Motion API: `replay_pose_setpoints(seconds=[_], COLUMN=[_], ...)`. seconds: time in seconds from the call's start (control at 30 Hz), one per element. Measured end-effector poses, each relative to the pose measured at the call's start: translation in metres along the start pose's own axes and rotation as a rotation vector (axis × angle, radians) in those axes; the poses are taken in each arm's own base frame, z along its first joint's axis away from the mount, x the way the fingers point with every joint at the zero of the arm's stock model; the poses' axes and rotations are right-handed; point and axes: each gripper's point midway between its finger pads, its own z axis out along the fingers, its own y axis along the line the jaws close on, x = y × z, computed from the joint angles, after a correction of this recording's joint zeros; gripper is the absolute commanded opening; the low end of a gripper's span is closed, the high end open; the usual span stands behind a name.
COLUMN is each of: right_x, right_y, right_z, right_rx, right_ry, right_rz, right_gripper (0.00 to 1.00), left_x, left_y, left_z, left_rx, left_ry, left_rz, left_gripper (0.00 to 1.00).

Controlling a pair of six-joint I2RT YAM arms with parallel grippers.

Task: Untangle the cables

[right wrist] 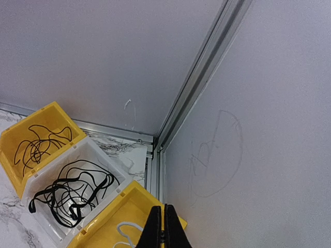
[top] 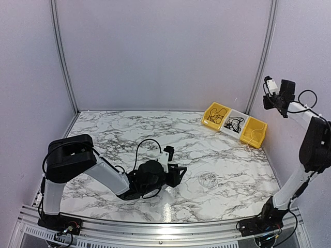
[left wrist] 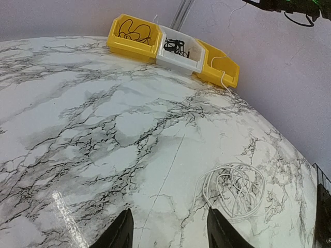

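Observation:
Thin black cables lie in bins at the back right: a loose strand (right wrist: 36, 144) in the left yellow bin (right wrist: 51, 111) and a black tangle (right wrist: 72, 191) in the white bin (right wrist: 90, 150). A coil of thin white cable (left wrist: 235, 188) lies on the marble table, also seen in the top view as the white coil (top: 208, 179). My left gripper (left wrist: 169, 212) is low over the table, open and empty, its right fingertip (left wrist: 213, 214) just beside the coil's left edge. My right gripper (right wrist: 164, 206) is raised high above the right yellow bin (right wrist: 134, 194), shut on a thin white cable.
The three bins (top: 235, 124) stand in a row against the back right corner. A white cable (right wrist: 126, 230) lies in the right yellow bin and hangs over its rim. Walls and an aluminium post (right wrist: 207, 67) close the corner. The left arm (top: 103, 173) lies low across the front left.

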Motion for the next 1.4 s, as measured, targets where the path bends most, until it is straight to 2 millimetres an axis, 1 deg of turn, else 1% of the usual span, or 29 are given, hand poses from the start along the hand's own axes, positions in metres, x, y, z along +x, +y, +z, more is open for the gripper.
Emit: replay_pose_setpoints(seconds=[0.17,0.33,0.57,0.7,0.87,0.9,0.93,1.0,1.07,1.13,1.2,1.3,1.33,1.4], right_x=[0.027,0.058,0.114,0.138,0.160,0.164,0.168,0.175,0.181,0.186,0.189,0.186,0.183,0.172], right_y=[0.013,0.023,0.036,0.041,0.048,0.049,0.051,0.054,0.056,0.058,0.060,0.061,0.061,0.059], right_z=[0.016,0.032,0.065,0.076,0.083,0.083,0.083,0.083,0.084,0.083,0.079,0.070,0.065,0.050], right_rx=[-0.054,-0.091,-0.133,-0.154,-0.185,-0.191,-0.198,-0.211,-0.225,-0.240,-0.253,-0.262,-0.262,-0.258], right_ry=[0.070,0.150,0.311,0.394,0.471,0.486,0.500,0.526,0.552,0.582,0.601,0.610,0.607,0.591], right_rz=[0.003,0.006,0.016,0.014,0.015,0.015,0.014,0.013,0.010,0.010,0.009,0.004,0.001,-0.006], right_gripper=[0.00,0.00,0.00,0.00,0.00,0.00,0.03,0.12,0.24,0.30,0.33,0.36,0.36,0.39], left_x=[-0.002,0.002,0.003,0.004,0.004,0.004,0.003,0.002,0.003,0.004,0.006,0.011,0.012,0.015], left_y=[-0.001,0.001,0.003,0.004,0.004,0.004,0.003,0.003,0.003,0.004,0.005,0.007,0.008,0.009], left_z=[0.001,0.000,-0.002,-0.004,-0.004,-0.004,-0.004,-0.004,-0.004,-0.004,-0.004,-0.003,-0.003,-0.003], left_rx=[0.007,0.005,0.007,0.009,0.011,0.013,0.015,0.017,0.017,0.017,0.015,0.012,0.011,0.009], left_ry=[-0.016,-0.012,-0.016,-0.019,-0.023,-0.026,-0.029,-0.033,-0.033,-0.033,-0.030,-0.024,-0.022,-0.018], left_rz=[-0.017,-0.020,-0.023,-0.026,-0.028,-0.029,-0.031,-0.033,-0.033,-0.033,-0.032,-0.033,-0.033,-0.034], left_gripper=[0.51,0.51,0.51,0.51,0.51,0.51,0.51,0.51,0.51,0.51,0.51,0.51,0.51,0.51])
